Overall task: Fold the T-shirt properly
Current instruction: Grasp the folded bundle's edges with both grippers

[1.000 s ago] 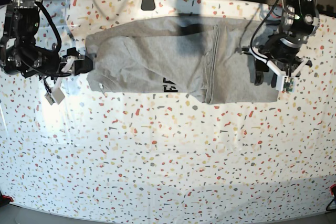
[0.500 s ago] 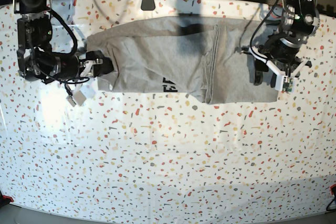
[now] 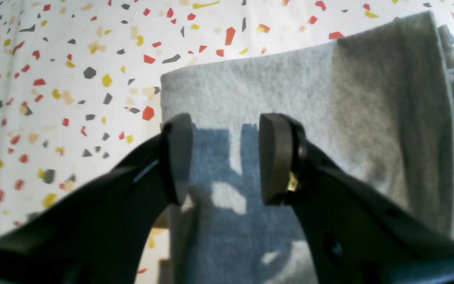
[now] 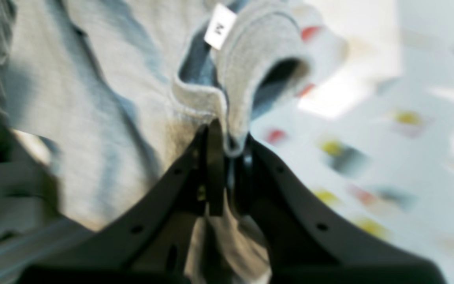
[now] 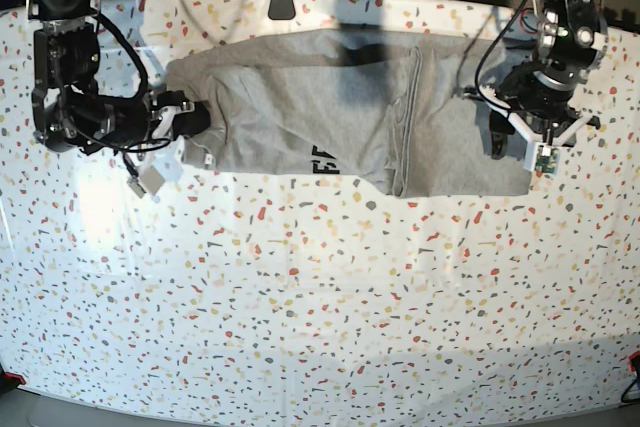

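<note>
Overhead, the T-shirt point(image 5: 340, 112) lies spread across the far half of the speckled table point(image 5: 320, 297), partly folded, with black lettering point(image 5: 322, 160) at its near edge. The right gripper point(image 5: 196, 127) meets the shirt's end at this view's left; the left gripper point(image 5: 522, 142) hangs over the opposite end.

Left wrist view: the left gripper point(image 3: 225, 157) stands wide apart above a grey cloth corner, holding nothing.

Right wrist view: the right gripper point(image 4: 229, 157) is clamped on the ribbed collar point(image 4: 231, 98), beside the size tag point(image 4: 220, 27).
</note>
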Robot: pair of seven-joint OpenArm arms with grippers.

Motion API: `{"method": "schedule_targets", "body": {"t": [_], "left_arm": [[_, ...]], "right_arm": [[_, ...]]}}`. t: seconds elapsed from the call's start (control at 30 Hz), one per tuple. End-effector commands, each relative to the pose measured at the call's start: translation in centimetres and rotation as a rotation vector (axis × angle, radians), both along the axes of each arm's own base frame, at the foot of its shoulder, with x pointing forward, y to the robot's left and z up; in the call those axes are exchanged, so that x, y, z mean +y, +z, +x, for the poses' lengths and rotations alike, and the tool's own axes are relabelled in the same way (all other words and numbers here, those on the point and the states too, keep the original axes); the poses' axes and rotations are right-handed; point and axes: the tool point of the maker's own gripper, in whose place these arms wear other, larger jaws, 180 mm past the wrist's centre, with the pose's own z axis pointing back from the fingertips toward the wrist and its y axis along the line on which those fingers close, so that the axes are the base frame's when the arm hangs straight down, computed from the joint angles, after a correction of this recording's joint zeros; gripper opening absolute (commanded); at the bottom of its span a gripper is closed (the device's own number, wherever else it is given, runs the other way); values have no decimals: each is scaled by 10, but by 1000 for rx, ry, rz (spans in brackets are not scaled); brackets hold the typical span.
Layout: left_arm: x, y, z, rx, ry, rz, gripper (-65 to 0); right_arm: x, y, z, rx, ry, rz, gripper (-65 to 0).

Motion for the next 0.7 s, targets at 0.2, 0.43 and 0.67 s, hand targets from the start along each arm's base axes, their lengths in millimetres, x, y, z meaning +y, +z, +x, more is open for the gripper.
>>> {"method": "schedule_targets", "body": {"t": [0.2,0.43,0.67], "left_arm": [[8,6,5,-27,-6,22,-380],[23,-55,-10,71,6,64,-380],[21,-102,-28,126,-42,59,-381]], "right_arm": [[-33,62,20,-155,-31,-73,-650],[5,95,5,-284,67,-50,-650],[72,127,-4,-431,97,75,-650]]}}
